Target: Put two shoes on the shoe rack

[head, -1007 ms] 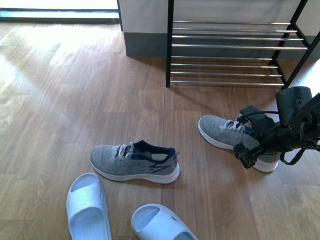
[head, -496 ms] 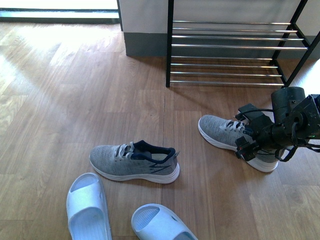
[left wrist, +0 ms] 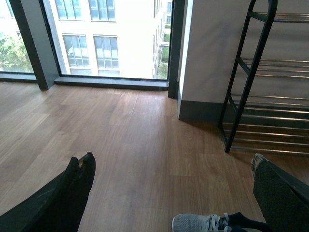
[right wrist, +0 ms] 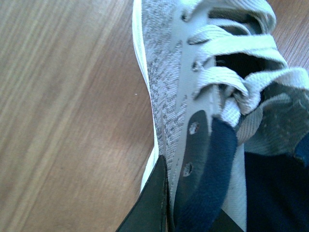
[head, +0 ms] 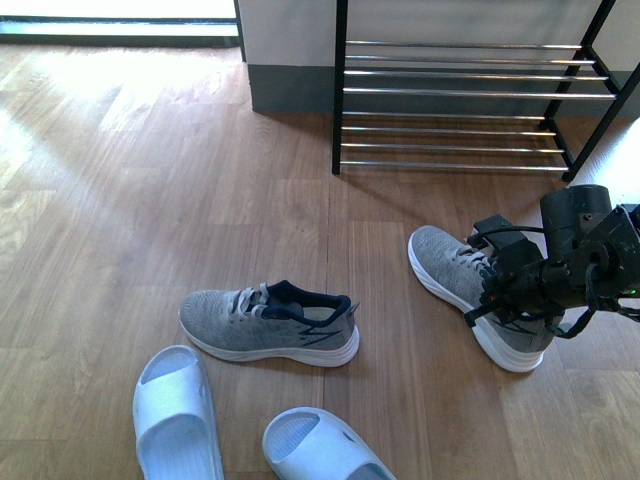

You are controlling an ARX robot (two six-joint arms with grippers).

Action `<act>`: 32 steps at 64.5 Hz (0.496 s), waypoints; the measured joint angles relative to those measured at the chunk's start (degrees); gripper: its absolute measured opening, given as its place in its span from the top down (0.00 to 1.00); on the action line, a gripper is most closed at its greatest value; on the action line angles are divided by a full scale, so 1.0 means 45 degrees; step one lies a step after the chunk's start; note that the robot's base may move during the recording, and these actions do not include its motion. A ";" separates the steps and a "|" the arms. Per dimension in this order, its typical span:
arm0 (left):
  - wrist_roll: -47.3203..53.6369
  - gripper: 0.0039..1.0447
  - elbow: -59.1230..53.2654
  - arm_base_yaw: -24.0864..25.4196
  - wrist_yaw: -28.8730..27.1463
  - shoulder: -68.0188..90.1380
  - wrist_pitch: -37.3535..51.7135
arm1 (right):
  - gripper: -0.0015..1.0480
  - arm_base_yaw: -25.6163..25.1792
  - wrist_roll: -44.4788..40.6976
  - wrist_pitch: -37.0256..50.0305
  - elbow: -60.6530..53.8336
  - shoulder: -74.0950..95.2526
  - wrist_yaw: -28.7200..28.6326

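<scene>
Far sneaker (head: 452,270) shifted, turned; right pincer (head: 491,294) clamped on it; left pincer (left wrist: 171,162) apart; second sneaker (head: 270,325), two slippers (head: 177,415) (head: 315,448), one rack (head: 338,100).

**Wood-plank floor (head: 150,200) and what rests on it.**
A grey sneaker (head: 270,322) lies mid-floor, with a white slide (head: 175,415) and another slide (head: 320,447) just beside it. A second sneaker (head: 440,262) lies nearer the shoe rack (head: 339,100), which stands by the wall.

Home entryway: shoe rack (head: 470,93), slippers (head: 178,415), wood floor (head: 150,200), tall window (left wrist: 96,34).
</scene>
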 joint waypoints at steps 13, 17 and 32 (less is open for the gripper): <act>0.0000 0.09 0.0000 0.0000 0.0000 0.0000 0.0000 | 0.99 -0.0160 0.1642 0.2103 -0.3657 -0.3415 -0.0034; 0.0000 0.09 0.0000 0.0000 0.0000 0.0000 0.0000 | 0.99 -0.0364 0.2229 0.2458 -0.4886 -0.4867 -0.0189; 0.0000 0.09 0.0000 0.0000 0.0000 0.0000 0.0000 | 0.99 -0.1190 0.3531 0.2074 -0.8932 -1.0822 -0.1054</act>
